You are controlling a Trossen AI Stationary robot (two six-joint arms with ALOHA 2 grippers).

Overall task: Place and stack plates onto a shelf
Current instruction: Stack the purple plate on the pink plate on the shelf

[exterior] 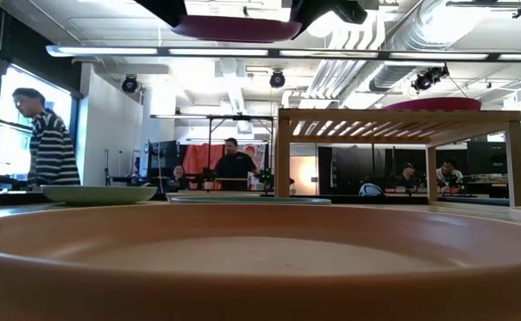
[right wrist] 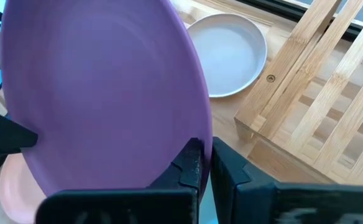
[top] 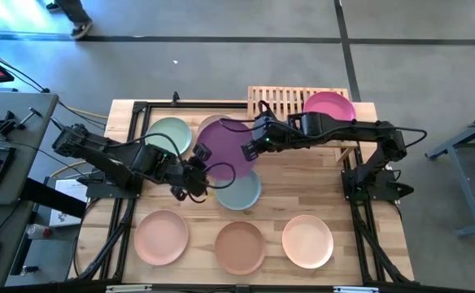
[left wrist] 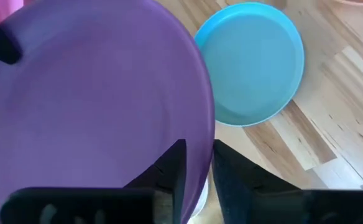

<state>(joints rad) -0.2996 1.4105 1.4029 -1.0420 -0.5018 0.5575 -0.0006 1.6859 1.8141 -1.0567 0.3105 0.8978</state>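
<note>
The purple plate (top: 231, 140) hangs above the bench (top: 359, 224) in the upper middle of the high view, held between both arms. The right pincer (right wrist: 204, 163) is clamped on its rim, fingers pressed together on the edge. The left pincer (left wrist: 198, 163) sits at the opposite rim with a finger on either side of the edge; a narrow gap shows there, and whether it grips the plate cannot be told.

The shelf (top: 280, 99) stands at the top centre of the high view, its slats bare on the left, and the magenta plate (top: 329, 106) lies on its right half. Left of the shelf, the mint plate (top: 166, 133) rests on the bench, and a pale pink plate (top: 208, 124) peeks out from under the purple one. The grey-teal plate (top: 244, 190) lies just below the purple plate. Along the lower edge sit three plates in a row: peach (top: 162, 237), terracotta (top: 239, 246), and cream (top: 307, 241).

In the low view the terracotta plate fills the foreground, and people (exterior: 46, 143) show in the room behind.
</note>
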